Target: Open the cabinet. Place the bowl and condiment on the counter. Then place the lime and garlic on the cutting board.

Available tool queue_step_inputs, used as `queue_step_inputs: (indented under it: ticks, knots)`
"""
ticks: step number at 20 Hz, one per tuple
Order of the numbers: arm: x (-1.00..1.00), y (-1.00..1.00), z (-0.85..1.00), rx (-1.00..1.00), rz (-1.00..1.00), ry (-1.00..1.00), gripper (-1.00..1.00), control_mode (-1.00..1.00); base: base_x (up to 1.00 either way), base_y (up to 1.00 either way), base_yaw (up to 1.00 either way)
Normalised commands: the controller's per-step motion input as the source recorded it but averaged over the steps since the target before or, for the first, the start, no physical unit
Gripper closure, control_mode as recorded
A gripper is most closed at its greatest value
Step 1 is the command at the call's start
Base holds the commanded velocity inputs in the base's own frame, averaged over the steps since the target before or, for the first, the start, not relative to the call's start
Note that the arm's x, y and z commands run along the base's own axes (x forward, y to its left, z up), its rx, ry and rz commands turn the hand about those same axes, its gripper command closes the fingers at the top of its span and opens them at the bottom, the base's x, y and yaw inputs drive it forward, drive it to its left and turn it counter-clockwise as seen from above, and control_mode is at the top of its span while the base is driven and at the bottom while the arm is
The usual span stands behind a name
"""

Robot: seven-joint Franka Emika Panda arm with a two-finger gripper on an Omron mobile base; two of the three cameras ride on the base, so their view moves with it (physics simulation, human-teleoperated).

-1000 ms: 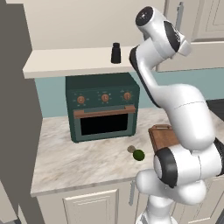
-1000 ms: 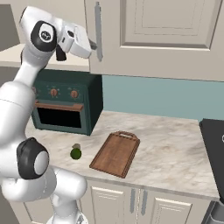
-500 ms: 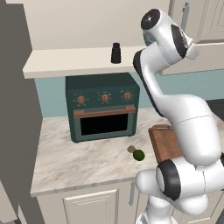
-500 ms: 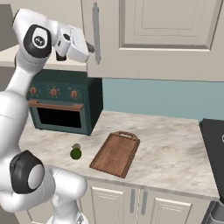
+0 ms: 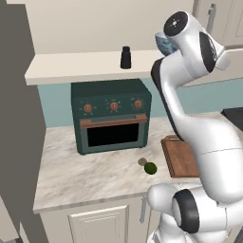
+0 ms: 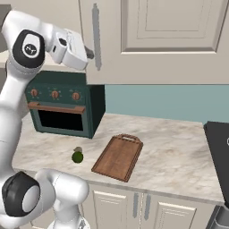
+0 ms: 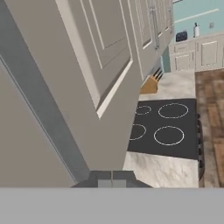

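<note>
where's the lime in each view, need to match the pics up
Left base view: the lime lies on the counter, lower centre, just left of the cutting board, with the garlic beside it.
Right base view: the lime lies lower left, left of the cutting board.
Hand view: not in it.
Shared landmark: the dark green oven, behind the lime in both base views.
</note>
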Motion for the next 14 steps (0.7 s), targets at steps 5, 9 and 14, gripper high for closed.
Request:
queue_step_inputs:
  ticks: [5, 9, 14]
  knots:
    - [-0.8, -1.0, -0.22, 0.06, -0.03, 0.0, 1.0, -1.0, 0.0, 0.0, 0.0]
    - [-0.82, -1.0, -0.22, 0.06, -0.02, 0.0, 1.0, -1.0, 0.0, 0.0, 0.0]
    - [-0.84, -1.0, -0.32, 0.08, -0.02, 0.0, 1.0, -1.0, 0.0, 0.0, 0.0]
